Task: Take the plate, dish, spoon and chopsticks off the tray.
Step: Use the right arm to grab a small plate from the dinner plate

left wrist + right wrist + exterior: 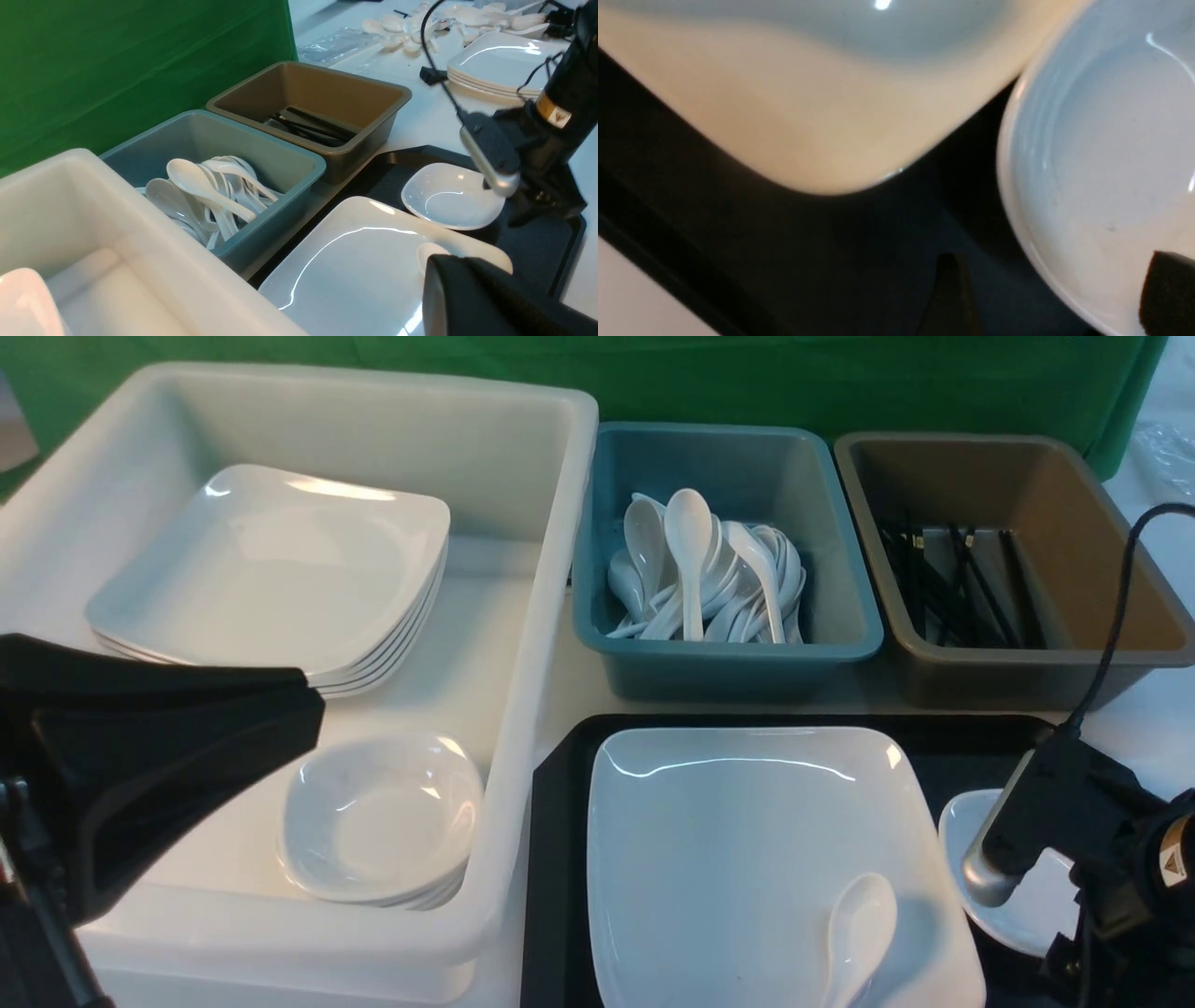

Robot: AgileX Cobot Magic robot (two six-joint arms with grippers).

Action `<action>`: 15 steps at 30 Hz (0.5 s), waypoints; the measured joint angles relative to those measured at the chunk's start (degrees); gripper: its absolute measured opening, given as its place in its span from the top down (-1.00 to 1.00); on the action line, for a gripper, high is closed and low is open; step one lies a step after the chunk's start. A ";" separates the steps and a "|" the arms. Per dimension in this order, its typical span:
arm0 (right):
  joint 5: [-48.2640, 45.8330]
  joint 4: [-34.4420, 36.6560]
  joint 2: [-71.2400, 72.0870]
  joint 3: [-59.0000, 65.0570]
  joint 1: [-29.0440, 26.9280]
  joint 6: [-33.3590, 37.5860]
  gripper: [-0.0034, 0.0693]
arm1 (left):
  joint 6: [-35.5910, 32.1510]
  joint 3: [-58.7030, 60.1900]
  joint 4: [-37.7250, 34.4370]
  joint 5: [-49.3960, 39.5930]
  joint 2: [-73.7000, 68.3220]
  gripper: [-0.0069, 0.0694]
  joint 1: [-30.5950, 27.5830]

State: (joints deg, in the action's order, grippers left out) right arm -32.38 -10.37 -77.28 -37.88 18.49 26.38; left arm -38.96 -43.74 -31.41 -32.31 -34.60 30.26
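Note:
The black tray [551, 859] lies at the near centre. On it sits the large white plate [747, 859], with the white spoon [859, 933] lying on its near right part. The small dish [1032, 915] stands on the tray to the plate's right, half hidden by my right arm [1055, 803]. My right gripper [1057, 284] is open above the dish [1101, 140] rim, with one finger over the tray [831, 242] and the other over the dish. My left gripper [313, 705] is shut and empty above the white bin. The only chopsticks [952, 588] I see lie in the brown bin.
A big white bin [551, 569] on the left holds stacked plates [271, 569] and stacked dishes [383, 817]. Behind the tray stand a teal bin [840, 569] with several spoons [700, 569] and a brown bin [1102, 569]. More plates [500, 60] and spoons [411, 32] lie further right.

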 joint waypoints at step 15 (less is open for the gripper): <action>10.69 -10.57 -11.95 -0.16 0.00 -2.73 -0.21 | 0.00 0.00 -0.35 -0.24 0.00 0.78 0.00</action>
State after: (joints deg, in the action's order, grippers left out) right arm -21.69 -20.94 -89.23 -38.04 18.49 23.65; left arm -38.96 -43.74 -31.75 -32.56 -34.60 30.26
